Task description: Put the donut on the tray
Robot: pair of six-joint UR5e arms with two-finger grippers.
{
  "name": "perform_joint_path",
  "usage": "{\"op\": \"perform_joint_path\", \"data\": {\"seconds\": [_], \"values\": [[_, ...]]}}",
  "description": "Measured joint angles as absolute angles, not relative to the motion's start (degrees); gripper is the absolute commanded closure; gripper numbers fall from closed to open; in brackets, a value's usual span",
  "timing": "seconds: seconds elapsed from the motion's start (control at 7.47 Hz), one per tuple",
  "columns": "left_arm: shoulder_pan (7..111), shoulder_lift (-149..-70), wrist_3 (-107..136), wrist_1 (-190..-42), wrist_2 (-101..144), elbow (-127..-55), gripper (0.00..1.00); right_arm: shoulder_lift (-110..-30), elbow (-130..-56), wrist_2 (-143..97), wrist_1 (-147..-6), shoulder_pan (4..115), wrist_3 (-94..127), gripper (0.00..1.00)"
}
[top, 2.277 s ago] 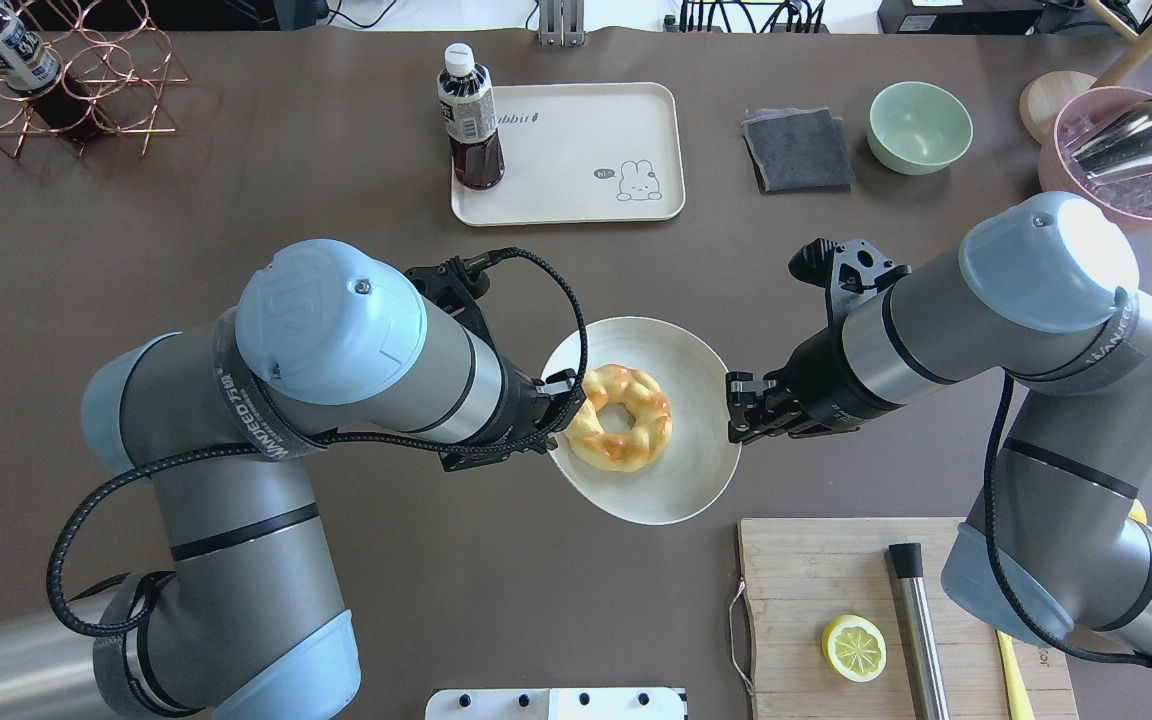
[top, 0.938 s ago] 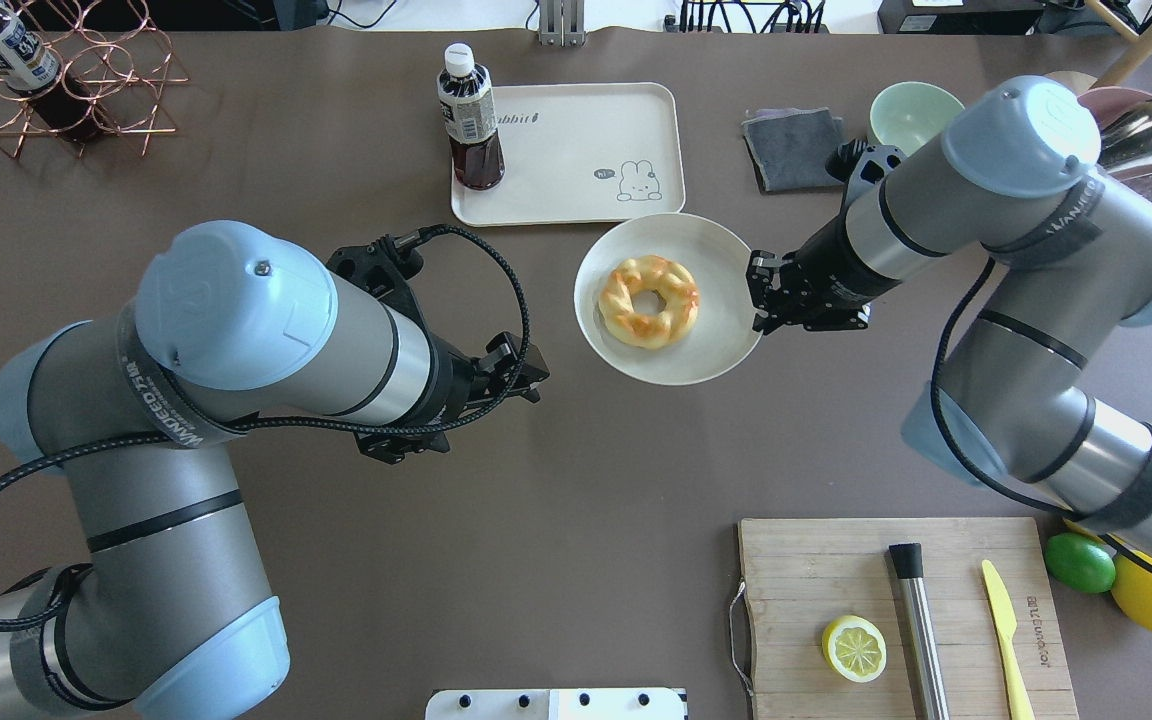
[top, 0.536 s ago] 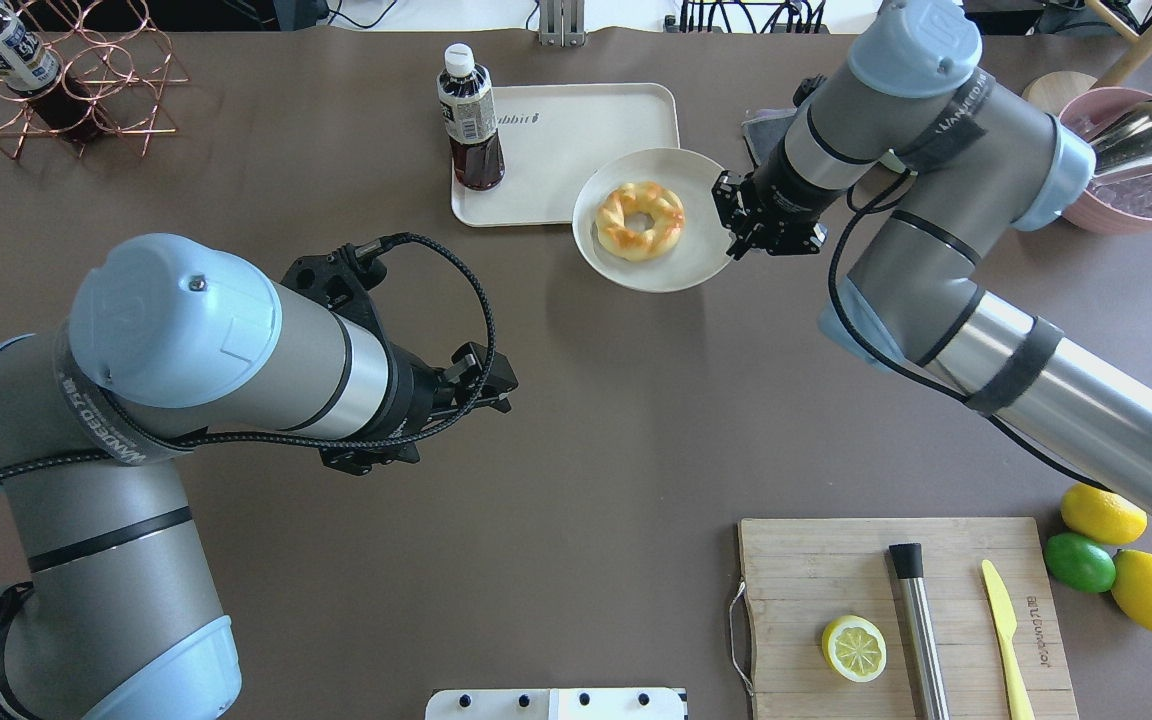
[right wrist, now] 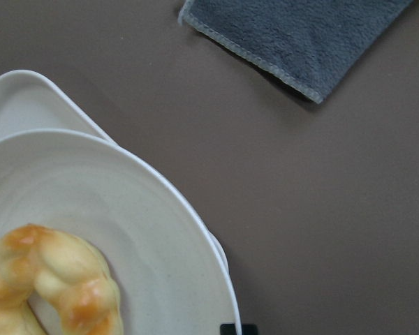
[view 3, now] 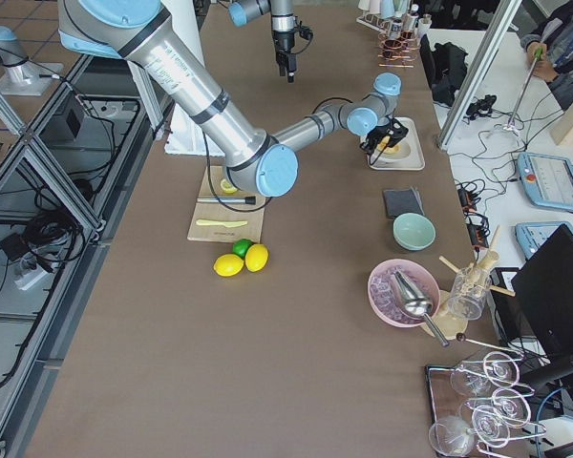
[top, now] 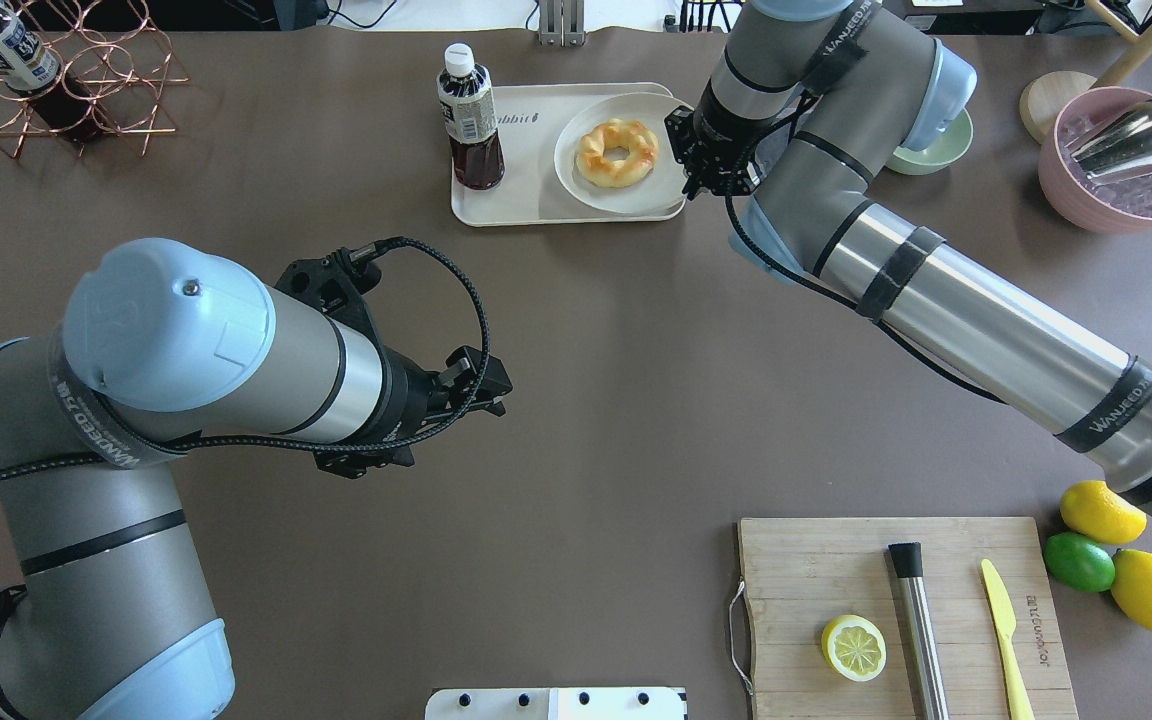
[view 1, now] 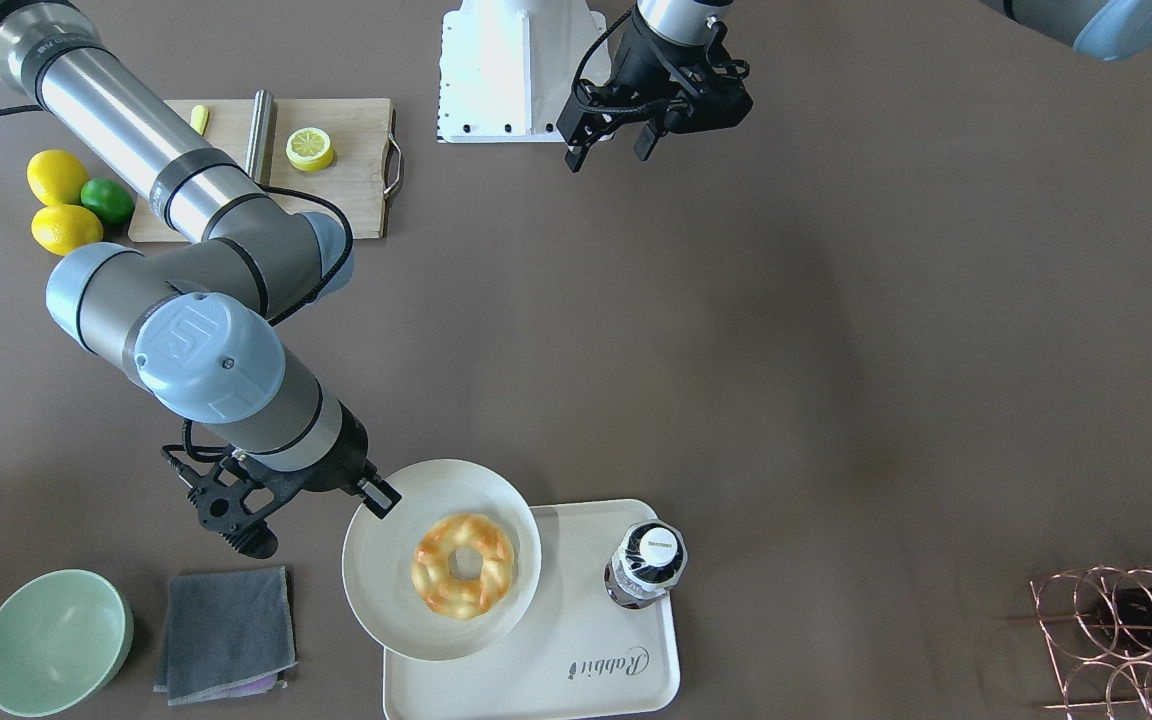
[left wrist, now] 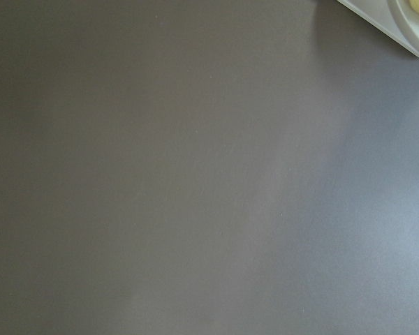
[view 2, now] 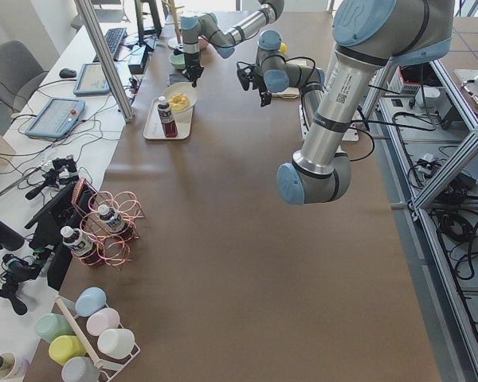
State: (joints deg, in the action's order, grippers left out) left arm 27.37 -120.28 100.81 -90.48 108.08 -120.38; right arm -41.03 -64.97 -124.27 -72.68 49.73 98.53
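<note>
The donut [top: 617, 152], a golden twisted ring with orange-brown patches, lies on a round off-white plate [top: 626, 197]. My right gripper [top: 684, 150] is shut on the plate's right rim and holds it over the right half of the cream rabbit tray [top: 506, 200]. I cannot tell whether the plate rests on the tray. In the front view the donut [view 1: 463, 565], plate [view 1: 376, 585], tray [view 1: 536, 680] and right gripper [view 1: 376, 497] show the same. The right wrist view shows the donut [right wrist: 49, 286] on the plate [right wrist: 140, 230]. My left gripper [top: 491, 385] is open and empty over bare table.
A dark drink bottle [top: 471, 125] stands on the tray's left end. A grey cloth [view 1: 226, 630] and a green bowl [view 1: 54, 640] lie beside the tray. A cutting board [top: 836, 570] with a lemon half [top: 854, 647] is near me. A pink bowl [top: 1126, 160] and a wire rack [top: 66, 70] stand at the far corners.
My right gripper has carried the plate with the donut from the table's middle to over the tray. My left gripper has let go of the plate and drawn back to the left.
</note>
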Motion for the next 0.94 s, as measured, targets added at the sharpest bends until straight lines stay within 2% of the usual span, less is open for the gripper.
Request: {"op": "perform_joint_path", "data": {"seconds": [0.4, 0.67, 0.8, 0.94], "values": [[27.56, -119.08, 100.79, -90.00, 108.10, -121.22, 0.03, -34.66, -53.82, -119.52, -64.77, 47.89, 110.83, 1.00], [28.21, -117.38, 99.62, -85.18, 108.15, -124.14, 0.03, -33.60, -52.03, -118.25, -62.99, 46.96, 113.50, 1.00], [28.81, -117.05, 97.09, -80.89, 108.17, -125.87, 0.03, -33.38, -51.85, -117.63, -62.65, 46.56, 114.49, 0.60], [29.58, -116.59, 94.35, -76.99, 108.19, -127.59, 0.03, -33.29, -51.75, -117.19, -61.80, 46.31, 115.39, 0.01]]}}
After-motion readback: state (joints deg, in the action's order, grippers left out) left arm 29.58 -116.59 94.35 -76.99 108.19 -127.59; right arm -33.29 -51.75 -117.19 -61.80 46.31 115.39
